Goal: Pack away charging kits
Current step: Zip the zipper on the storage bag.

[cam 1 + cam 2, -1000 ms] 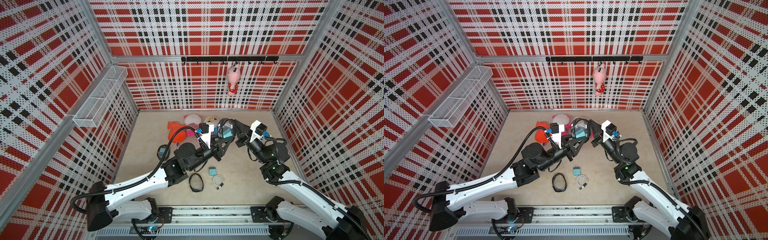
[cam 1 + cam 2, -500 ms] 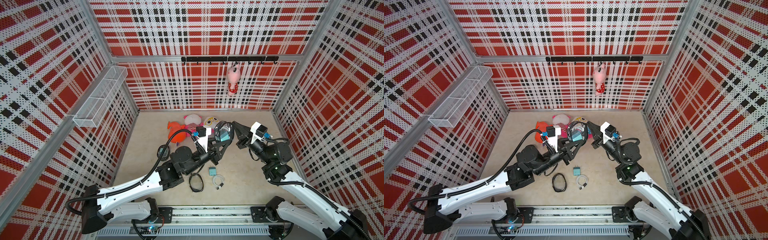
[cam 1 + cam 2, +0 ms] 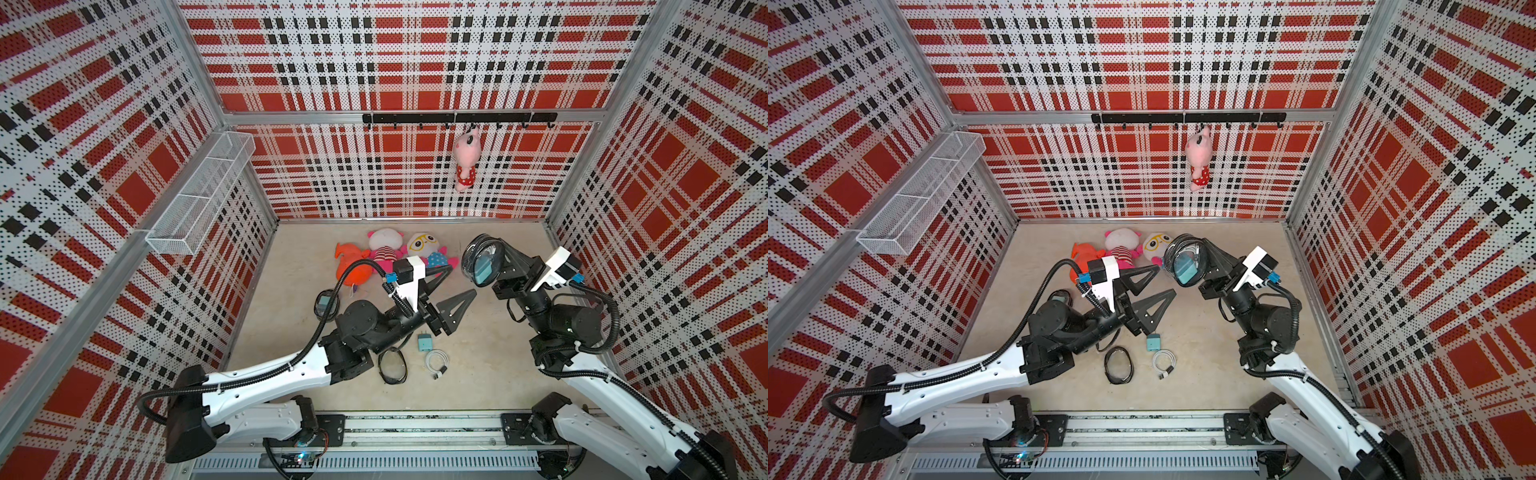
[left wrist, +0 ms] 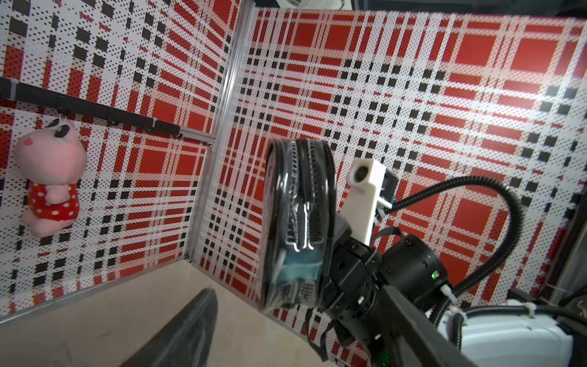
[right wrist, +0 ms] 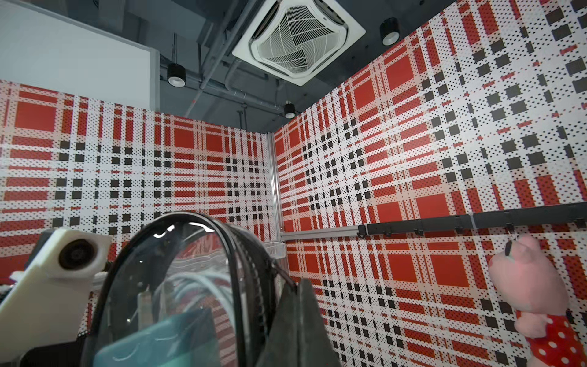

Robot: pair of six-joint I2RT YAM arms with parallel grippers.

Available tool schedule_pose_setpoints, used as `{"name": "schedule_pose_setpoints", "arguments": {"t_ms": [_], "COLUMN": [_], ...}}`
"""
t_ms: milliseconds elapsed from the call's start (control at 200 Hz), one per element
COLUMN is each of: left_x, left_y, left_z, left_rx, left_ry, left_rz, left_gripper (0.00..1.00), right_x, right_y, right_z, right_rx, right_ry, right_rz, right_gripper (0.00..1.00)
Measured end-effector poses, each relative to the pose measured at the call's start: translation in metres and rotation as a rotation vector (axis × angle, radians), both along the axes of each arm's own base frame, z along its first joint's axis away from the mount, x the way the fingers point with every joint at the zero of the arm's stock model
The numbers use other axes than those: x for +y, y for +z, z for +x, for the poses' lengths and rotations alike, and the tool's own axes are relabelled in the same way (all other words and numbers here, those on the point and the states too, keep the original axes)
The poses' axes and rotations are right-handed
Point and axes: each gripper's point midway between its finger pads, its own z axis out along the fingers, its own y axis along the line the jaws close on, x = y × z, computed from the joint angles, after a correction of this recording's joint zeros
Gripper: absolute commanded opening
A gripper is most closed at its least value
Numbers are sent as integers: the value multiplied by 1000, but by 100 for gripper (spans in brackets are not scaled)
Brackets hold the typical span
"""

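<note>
Red plaid walls all round, beige desk [image 3: 478, 386] below. Right jaws are clamped on the clear-fronted zip case [image 4: 301, 190], holding it on edge in the air. Through the front I can make out a teal adapter [image 3: 1185, 270] and a white cable [image 5: 203, 286]. Left jaws are spread wide and empty, close to the case but not touching. On the desk, a second teal adapter [image 3: 424, 344] lies just beside a coiled cable [image 3: 436, 360], near a black oval case [image 3: 392, 365].
</note>
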Motion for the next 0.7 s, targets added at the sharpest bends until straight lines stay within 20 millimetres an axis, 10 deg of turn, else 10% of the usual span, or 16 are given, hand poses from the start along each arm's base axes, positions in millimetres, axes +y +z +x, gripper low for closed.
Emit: {"name": "schedule_pose_setpoints", "arguments": {"t_ms": [386, 701], "left_x": [14, -12], "left_y": [-18, -22], "left_z": [-17, -3], "left_rx": [-228, -351], "left_ry": [61, 201], "left_rz": [-188, -229], "left_gripper": [99, 99], "right_x": [-13, -2], "right_y": [14, 12], "right_z": [-6, -10], "right_rx": [94, 216], "right_ry": [153, 253], "right_rz": [222, 351], "right_gripper": [0, 0]}}
